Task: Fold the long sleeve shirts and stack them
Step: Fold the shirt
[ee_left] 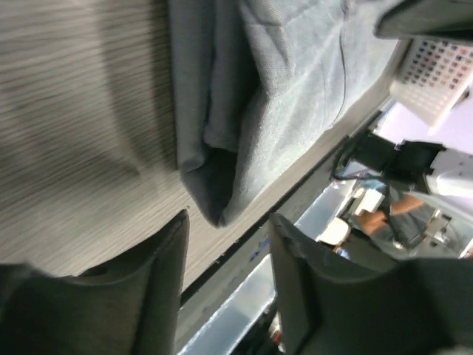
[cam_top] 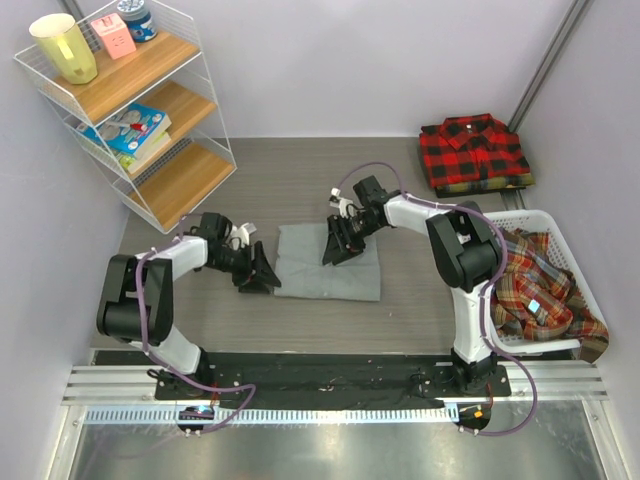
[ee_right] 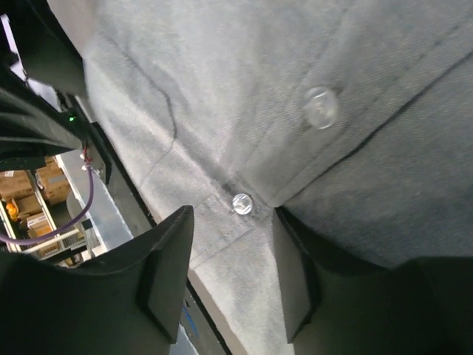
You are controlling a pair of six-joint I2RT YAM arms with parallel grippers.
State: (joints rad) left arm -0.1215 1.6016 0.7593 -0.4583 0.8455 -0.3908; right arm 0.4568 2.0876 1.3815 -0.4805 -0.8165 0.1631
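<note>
Seen from above: folded grey shirt (cam_top: 330,265) lying flat at the middle of the table (cam_top: 300,170), roughly a rectangle. Left claw (cam_top: 266,281) low at the left edge of that shirt, close to its near-left corner, tips pointing at the cloth. Right claw (cam_top: 338,250) down on top of the same shirt, near its middle. Folded red-and-black checked shirt (cam_top: 473,152) at the far right corner of the table, collar up, a strip of yellowish plaid showing under its near edge. Loose heap of plaid shirts (cam_top: 535,285) in a white basket (cam_top: 548,216) at the right edge of the table, part of the heap hanging over the near rim. White wire shelf rack (cam_top: 150,110) at the far left corner, carrying a yellow cup (cam_top: 63,47), a pink box and some books.

Seen from the left wrist: left claw (ee_left: 229,222) released, fingers (ee_left: 166,281) apart, only bare table between them. Grey shirt (ee_left: 295,89) just ahead of the tips, one folded corner nearest, layered edges showing, none of it inside the gap. Touching or just short of the cloth: cannot tell.

Seen from the right wrist: right claw (ee_right: 233,214) released, fingers (ee_right: 166,274) apart, straddling the button strip of the grey shirt (ee_right: 222,74). Cloth flat between them, not pinched. Two clear buttons (ee_right: 319,106) on the strip, the smaller-looking one right between the tips. Cannot tell whether the tips press on the cloth.
</note>
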